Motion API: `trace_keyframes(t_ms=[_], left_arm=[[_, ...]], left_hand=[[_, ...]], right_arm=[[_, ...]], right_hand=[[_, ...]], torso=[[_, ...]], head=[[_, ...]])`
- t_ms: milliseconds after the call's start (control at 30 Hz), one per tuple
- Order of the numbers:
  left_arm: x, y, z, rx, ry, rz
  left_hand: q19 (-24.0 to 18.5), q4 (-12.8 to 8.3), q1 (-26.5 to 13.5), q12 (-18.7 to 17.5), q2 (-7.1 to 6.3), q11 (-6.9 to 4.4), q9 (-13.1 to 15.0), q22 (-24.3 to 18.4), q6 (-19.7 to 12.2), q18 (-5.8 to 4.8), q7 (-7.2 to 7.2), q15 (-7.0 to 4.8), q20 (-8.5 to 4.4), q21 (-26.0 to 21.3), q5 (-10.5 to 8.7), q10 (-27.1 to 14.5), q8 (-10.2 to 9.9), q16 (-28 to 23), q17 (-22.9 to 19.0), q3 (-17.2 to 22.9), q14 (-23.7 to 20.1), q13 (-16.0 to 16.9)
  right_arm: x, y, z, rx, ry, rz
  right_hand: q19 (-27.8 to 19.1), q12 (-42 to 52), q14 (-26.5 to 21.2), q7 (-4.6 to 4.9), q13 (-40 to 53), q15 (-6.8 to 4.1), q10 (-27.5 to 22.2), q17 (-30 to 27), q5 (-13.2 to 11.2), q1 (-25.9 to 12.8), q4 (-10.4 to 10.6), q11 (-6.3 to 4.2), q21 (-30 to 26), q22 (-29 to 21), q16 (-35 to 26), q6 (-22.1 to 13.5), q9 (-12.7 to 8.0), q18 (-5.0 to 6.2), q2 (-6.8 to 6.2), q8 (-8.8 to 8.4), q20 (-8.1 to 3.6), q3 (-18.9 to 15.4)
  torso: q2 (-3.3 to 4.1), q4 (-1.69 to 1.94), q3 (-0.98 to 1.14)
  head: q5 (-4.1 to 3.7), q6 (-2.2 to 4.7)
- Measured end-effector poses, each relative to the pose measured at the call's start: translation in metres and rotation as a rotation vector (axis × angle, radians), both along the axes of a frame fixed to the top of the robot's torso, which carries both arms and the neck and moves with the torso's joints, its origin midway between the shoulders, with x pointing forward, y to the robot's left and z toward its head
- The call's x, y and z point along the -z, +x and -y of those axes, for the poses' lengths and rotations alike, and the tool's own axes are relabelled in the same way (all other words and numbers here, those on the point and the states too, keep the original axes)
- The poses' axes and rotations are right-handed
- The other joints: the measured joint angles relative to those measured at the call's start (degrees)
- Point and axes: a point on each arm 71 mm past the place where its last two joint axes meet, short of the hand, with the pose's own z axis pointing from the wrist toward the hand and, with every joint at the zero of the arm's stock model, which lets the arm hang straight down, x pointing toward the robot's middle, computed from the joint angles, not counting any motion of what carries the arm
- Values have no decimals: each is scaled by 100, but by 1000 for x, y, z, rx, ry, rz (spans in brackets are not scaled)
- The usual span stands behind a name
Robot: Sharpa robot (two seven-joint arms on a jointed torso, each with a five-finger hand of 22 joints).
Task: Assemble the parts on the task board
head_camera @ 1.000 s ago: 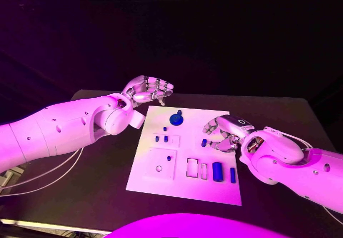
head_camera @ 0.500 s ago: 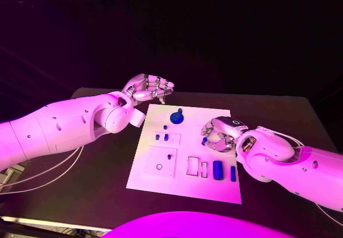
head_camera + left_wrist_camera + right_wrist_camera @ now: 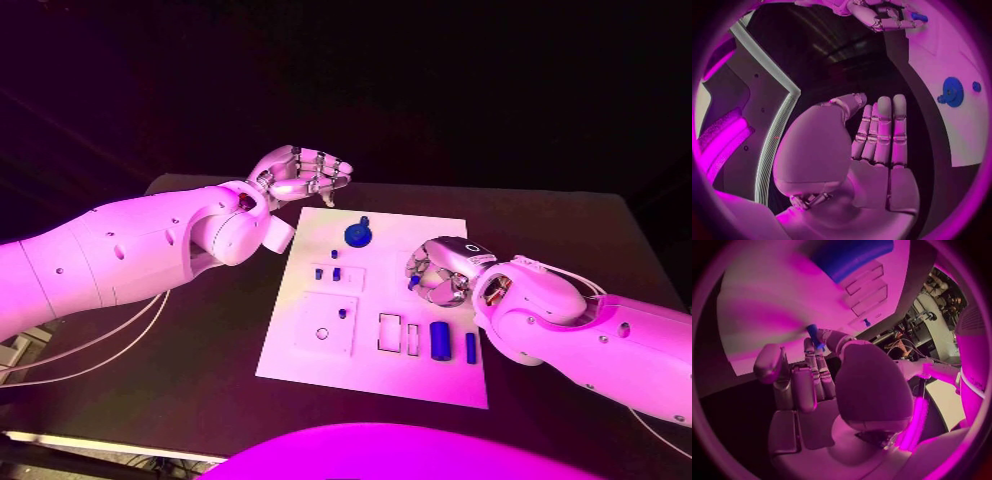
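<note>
The task board [image 3: 368, 340] lies flat in the middle of the black table [image 3: 188, 400], a white plate with its long side running away from the robot. Near its far end sits a round blue part [image 3: 356, 235]. Closer in, two short blue pegs [image 3: 327, 273] stand side by side in a small recessed square, and below them a larger square holds a small ring. Along the near right of the board a thick blue cylinder [image 3: 438, 336] and a thinner blue pin [image 3: 470, 347] lie beside two empty rectangular slots.

The right hand [image 3: 437, 270] is over the board's right side, fingers curled in and closing on a small blue peg [image 3: 814, 336] between thumb and fingertips; the right wrist view shows the peg's end poking out just above the white surface.

The left hand [image 3: 300, 178] hangs off the board's far left corner, above the table, fingers close together, straight in the left wrist view, holding nothing.
</note>
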Motion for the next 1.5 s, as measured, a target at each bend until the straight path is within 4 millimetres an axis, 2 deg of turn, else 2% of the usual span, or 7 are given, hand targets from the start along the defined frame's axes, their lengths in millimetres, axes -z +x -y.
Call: trace_keyframes(t_ms=[333,467,567,700,1067,1300,1500], left_arm=[[0,0,0,0,0,-1],[0,0,0,0,0,-1],[0,0,0,0,0,-1],[0,0,0,1,0,-1],[1,1,0,-1,1,-2],[1,1,1,0,0,-2],[1,2,3,3,-2,-3]], left_hand=[[0,16,22,0,22,0,0,0,0,0,0,0,0,0,0,0,0,0,0,-16,0,0],[0,16,22,0,22,0,0,0,0,0,0,0,0,0,0,0,0,0,0,-16,0,0],[0,16,22,0,22,0,0,0,0,0,0,0,0,0,0,0,0,0,1,-16,0,0],[0,16,22,0,22,0,0,1,0,0,0,0,0,0,0,1,0,0,1,-16,0,1],[0,16,22,0,22,0,0,1,0,0,0,0,0,0,0,1,0,0,1,-15,0,1],[0,16,22,0,22,0,0,1,0,0,0,0,0,0,0,1,0,0,1,-15,0,1],[0,16,22,0,22,0,0,1,0,0,0,0,0,0,0,1,0,1,-4,-15,0,1]], right_arm=[[2,1,0,7,3,8],[2,1,0,12,16,18],[1,-1,0,15,36,29],[-2,-2,3,26,68,43],[-31,-10,6,28,179,90],[-43,-24,-14,-20,243,81],[-35,-39,-50,-91,293,35]], right_hand=[[58,123,1,-44,1,-85,257,48,-17,108,-67,-52,140,-1,46,144,45,0,107,90,-58,371],[101,252,-9,-89,13,-157,355,75,-33,131,-144,46,284,-1,71,291,82,0,136,171,-101,480],[140,338,1,-168,13,-207,422,79,-10,111,-153,113,333,-1,71,370,154,0,162,247,-140,550],[157,355,0,-179,13,-207,429,97,0,81,-142,120,368,-1,71,400,190,0,192,289,-157,592],[161,355,1,-191,13,-247,435,120,0,45,-157,126,400,-2,100,433,261,0,228,292,-161,610],[160,354,1,-191,14,-247,436,119,-1,45,-157,127,400,-2,100,433,262,0,229,317,-161,610],[160,353,1,-192,15,-247,436,119,-6,45,-173,127,400,-2,100,433,262,0,229,320,-161,626]], torso=[[-2,-5,3],[-2,-4,3],[-2,-3,3],[-4,-3,3],[-15,-7,-7],[-16,-13,-7],[-18,-15,-8]], head=[[5,-12],[5,-18],[-2,-23],[-7,-25],[-9,12],[9,35],[46,50]])
